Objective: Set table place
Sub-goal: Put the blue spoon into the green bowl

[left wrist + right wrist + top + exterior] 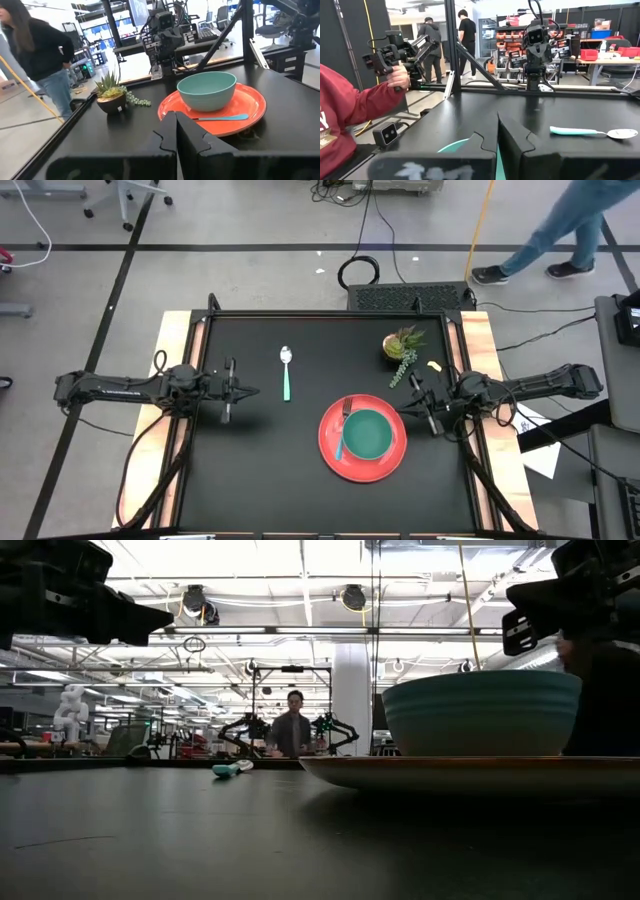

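A round red plate (330,448) lies on the black table (250,480), right of its middle. A teal bowl (370,434) stands on the plate. Beside the bowl a teal-handled fork (342,436) rests on the plate, also seen in the left wrist view as the fork (220,118). A teal-handled spoon (286,378) lies flat on the table, left of the plate and farther back. My left gripper (252,391) hovers shut over the table's left side. My right gripper (402,411) hovers shut just right of the plate. Neither gripper holds anything.
A small potted plant (402,345) stands at the far right, with a small yellow thing (433,366) near it. A person's red sleeve (350,107) shows beside the table in the right wrist view. Bare tabletop lies near the front left (250,480).
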